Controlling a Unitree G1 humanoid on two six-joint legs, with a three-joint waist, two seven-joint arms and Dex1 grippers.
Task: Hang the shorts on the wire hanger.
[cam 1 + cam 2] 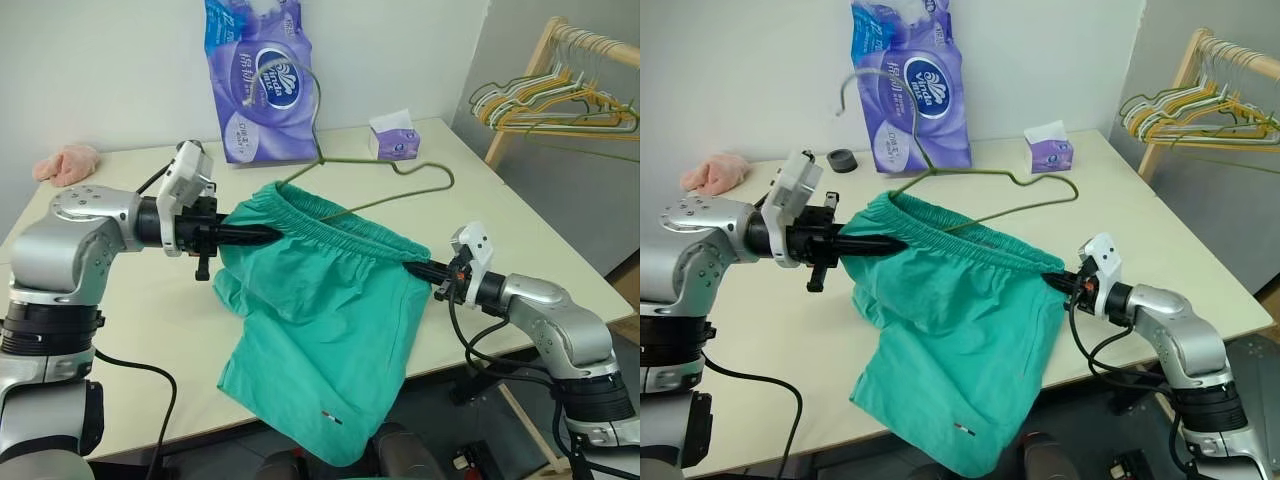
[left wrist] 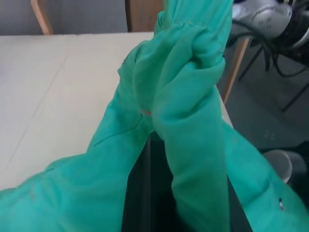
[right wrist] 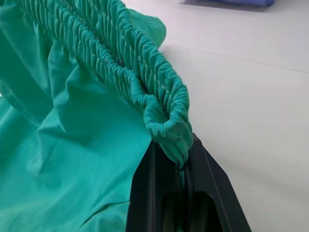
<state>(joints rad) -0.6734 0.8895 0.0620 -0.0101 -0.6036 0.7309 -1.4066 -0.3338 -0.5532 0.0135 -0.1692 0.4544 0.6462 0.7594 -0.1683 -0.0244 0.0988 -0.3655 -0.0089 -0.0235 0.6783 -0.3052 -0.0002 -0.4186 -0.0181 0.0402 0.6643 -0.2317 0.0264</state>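
Teal-green cloth hangs between my two arms: the shorts (image 1: 330,300) are stretched by the gathered waistband above the cream tabletop (image 1: 120,300), the legs drooping down over the tabletop's near edge, with the small white-red tag (image 1: 331,418) low on the front.

My left fingers (image 1: 265,233) are closed on the left end of the waistband; in the left wrist view the fabric bunches thickly over them. My right fingers (image 1: 418,266) are closed on the right end, and in the right wrist view the elastic band sits pinched between the two black fingers (image 3: 203,169).

I see the wire hanger (image 1: 395,180), thin and olive-green, standing up out of the waist opening: its lower part is down inside the shorts, one shoulder bend juts toward the right, and its hook curls up in front of the purple tissue pack (image 1: 255,80) at the back of the tabletop.

Near the pack sits a small tissue box (image 1: 393,135). A pink cloth (image 1: 68,162) lies at the far left corner. Off to the right, a bunch of coloured hangers (image 1: 555,105) hangs on a wooden rack (image 1: 530,80).
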